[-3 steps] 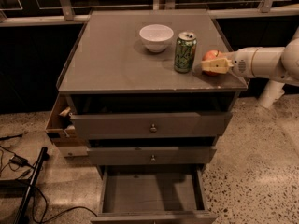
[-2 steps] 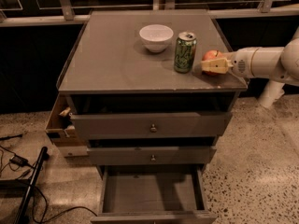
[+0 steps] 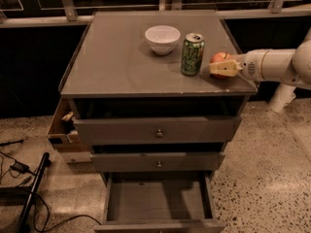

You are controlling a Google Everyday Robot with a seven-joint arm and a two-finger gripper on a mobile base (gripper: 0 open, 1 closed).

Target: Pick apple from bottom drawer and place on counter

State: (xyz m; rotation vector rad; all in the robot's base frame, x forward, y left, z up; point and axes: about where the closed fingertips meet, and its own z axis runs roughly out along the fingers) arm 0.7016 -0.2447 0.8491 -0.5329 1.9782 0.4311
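The white end effector (image 3: 217, 67), fingers opening around the small round red apple (image 3: 221, 58), was releasing it on the flat grey desk (image 3: 116, 57) at its right edge; a green can (image 3: 192, 55) stood just left; below, the grey bottom drawer (image 3: 155, 199) hung open.

Robot test area, likely a lab, speckled terrazzo floor (image 3: 272, 178), loose cables (image 3: 19, 169) off the bench (image 3: 116, 62) front-left corner, railing (image 3: 68, 1) behind, end effector (image 3: 216, 68) at bench right edge.
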